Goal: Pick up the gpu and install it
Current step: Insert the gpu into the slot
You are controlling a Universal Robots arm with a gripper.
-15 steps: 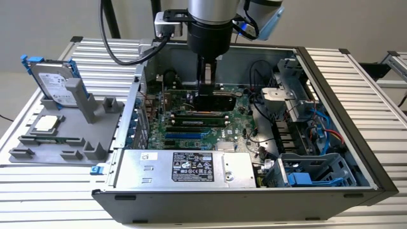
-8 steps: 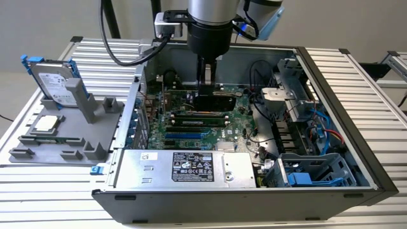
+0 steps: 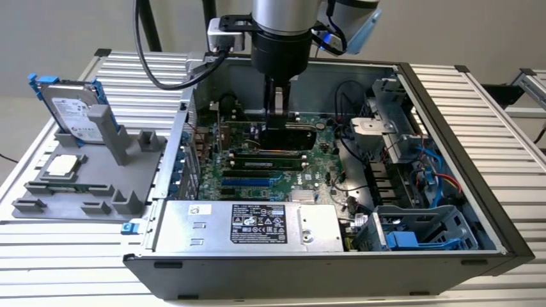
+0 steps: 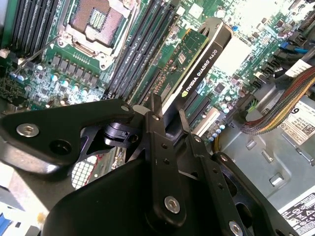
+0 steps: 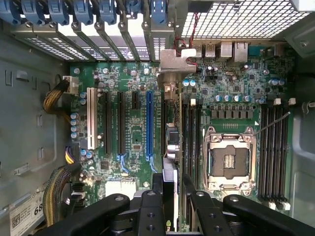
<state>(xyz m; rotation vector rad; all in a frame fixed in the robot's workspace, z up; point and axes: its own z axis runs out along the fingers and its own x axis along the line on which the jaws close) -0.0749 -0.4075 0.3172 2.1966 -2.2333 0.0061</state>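
One slatted table [image 3: 51, 256] carries an open computer case [image 3: 341, 275] with its motherboard [image 3: 324, 160] exposed. Beside the case, on the exterior view's left, a grey tray [image 3: 51, 192] props up a hard drive [image 3: 70, 115]. Inside the case, the gripper [image 3: 277, 118] is clamped on the gpu [image 3: 284, 137], holding it edge-down over the expansion slots [image 5: 149, 123]. Its fingers [image 4: 160, 147] pinch both faces of the card. I cannot tell whether the card is seated.

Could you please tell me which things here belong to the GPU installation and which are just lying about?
Job: gpu, held in the gripper; motherboard; computer case.
Lying about: hard drive, processor and memory stick on the grey holder.
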